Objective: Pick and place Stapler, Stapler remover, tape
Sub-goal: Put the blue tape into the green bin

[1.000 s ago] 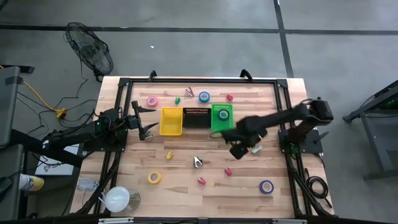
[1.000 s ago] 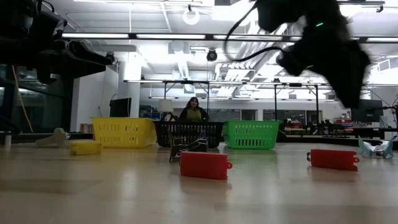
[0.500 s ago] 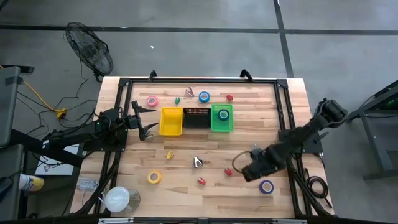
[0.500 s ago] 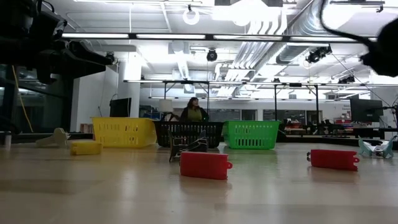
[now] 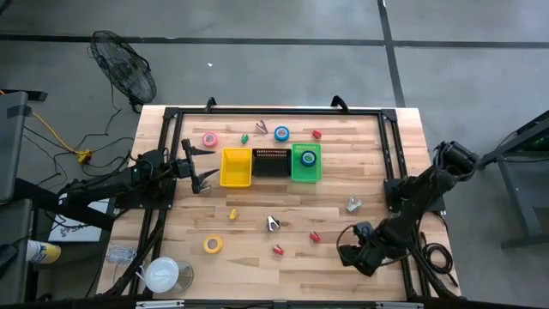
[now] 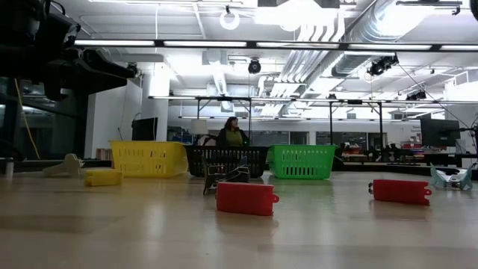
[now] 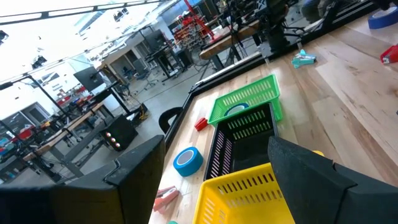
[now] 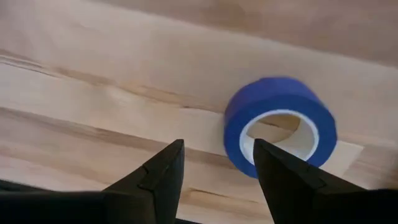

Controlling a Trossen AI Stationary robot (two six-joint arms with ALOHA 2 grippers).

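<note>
Tape – one roll point(image 5: 308, 158) sits in the green bin point(image 5: 306, 175); right gripper point(image 8: 214, 162), fingers apart and empty, nears the purple roll point(image 8: 280, 127) – most items remain.

What I cannot see well

From above, my right gripper point(image 5: 358, 256) covers the purple tape, so it shows only in my wrist views point(image 8: 280, 127), softly blurred in the right one. There the picture's edge cuts off my right fingers point(image 8: 155, 180) at their bases. In my left wrist view the edge cuts my left fingers point(image 7: 311, 174) and the yellow bin point(image 7: 242, 196), and a red piece point(image 7: 390, 56) is clipped at the side. At table height, my left arm point(image 6: 52, 52) is a dark shape cut by the frame, and the black bin point(image 6: 226, 159) hides the lower part of a person point(image 6: 234, 135).
</note>
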